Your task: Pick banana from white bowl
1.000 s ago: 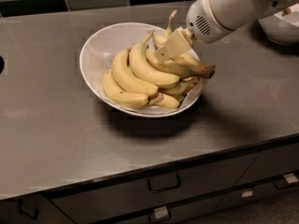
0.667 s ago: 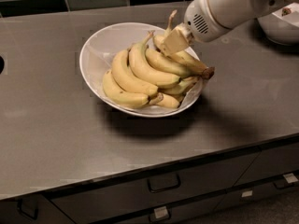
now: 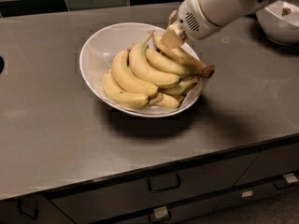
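The wide white bowl (image 3: 96, 50) sits on the grey counter and holds a bunch of yellow bananas. The banana (image 3: 187, 59) is long and fairly straight. It lies on top of the bunch at the right, and its brownish end (image 3: 208, 71) sticks out over the bowl's right rim. My gripper (image 3: 170, 35) comes in from the upper right on the white arm (image 3: 215, 6). Its beige fingers are closing around the banana's upper left end, above the middle of the bowl. More curved bananas (image 3: 128, 76) lie to the left and below.
A smaller white bowl (image 3: 280, 24) stands at the far right back of the counter. A dark tiled wall runs behind. The counter's front edge has drawers with handles (image 3: 163, 183) below it. A dark round opening (image 3: 1, 64) is at the left edge.
My gripper has moved a little across the top of the bunch. The banana's upper left end has not risen, and its brown end stays at the rim.
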